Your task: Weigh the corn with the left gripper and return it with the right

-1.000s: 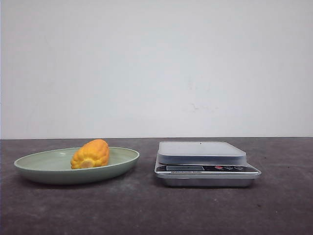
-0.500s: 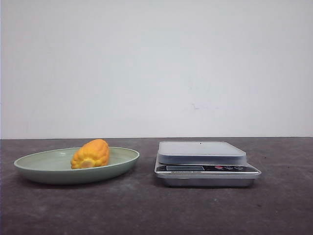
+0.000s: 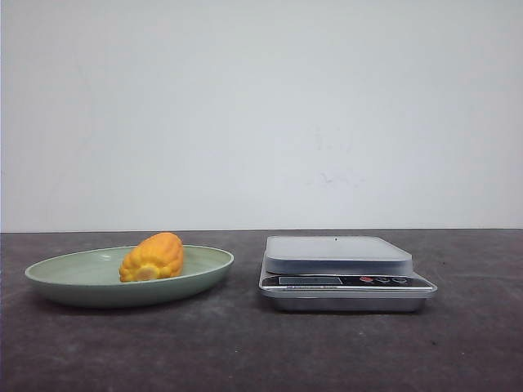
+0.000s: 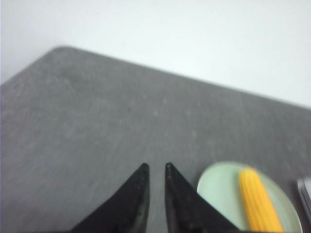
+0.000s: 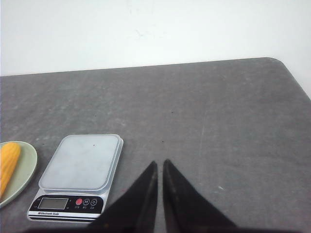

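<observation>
The corn [image 3: 152,256] is a short yellow-orange cob lying in the green plate [image 3: 57,282] on the left of the table. It also shows in the left wrist view [image 4: 259,201] and the right wrist view [image 5: 8,164]. The silver scale [image 3: 338,254] stands to the right of the plate with nothing on its platform [image 5: 82,161]. My left gripper [image 4: 155,166] hangs above bare table beside the plate [image 4: 221,187], jaws a little apart and empty. My right gripper [image 5: 160,162] is shut and empty, above the table beside the scale. Neither gripper shows in the front view.
The dark grey table [image 3: 245,351] runs back to a white wall. The scale's display and buttons [image 5: 65,203] face the front edge. A rounded table corner [image 5: 277,60] shows at the far right, another at the far left [image 4: 60,48].
Nothing has visibly moved in the front view; the corn, plate and scale stay where they were.
</observation>
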